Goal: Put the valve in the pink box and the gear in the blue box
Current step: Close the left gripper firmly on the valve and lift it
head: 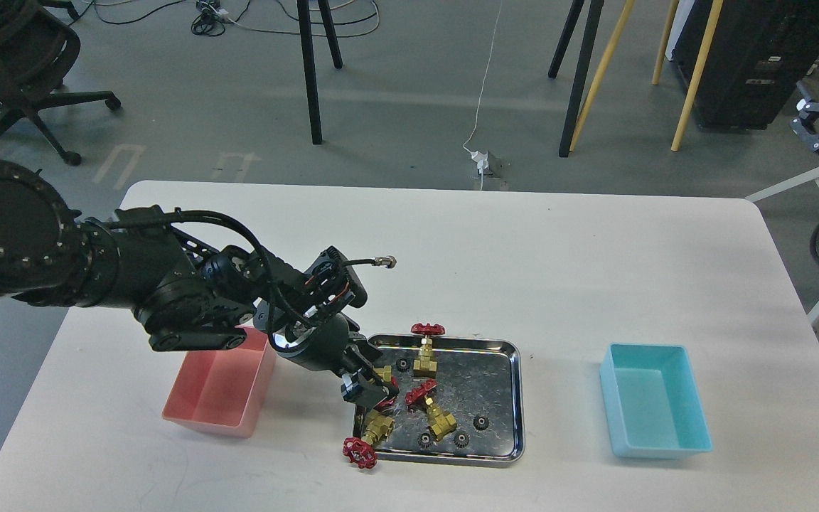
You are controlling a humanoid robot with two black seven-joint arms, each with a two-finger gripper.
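Head view shows my left end effector (369, 387) low over the steel tray (509, 398), fingers seemingly around a valve (385, 375) though I cannot tell; I'd confirm grip, then lift to the pink box (219, 391).

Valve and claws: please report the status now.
Left claw down in steel tray, around a valve; closure unclear. Right claw raised far right, open. Pink box, blue box both empty. Nothing blocking.

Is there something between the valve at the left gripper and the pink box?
No obstacle visible on the table between them. Only the steel tray rim and the left gripper's own arm lie between that valve and the pink box.
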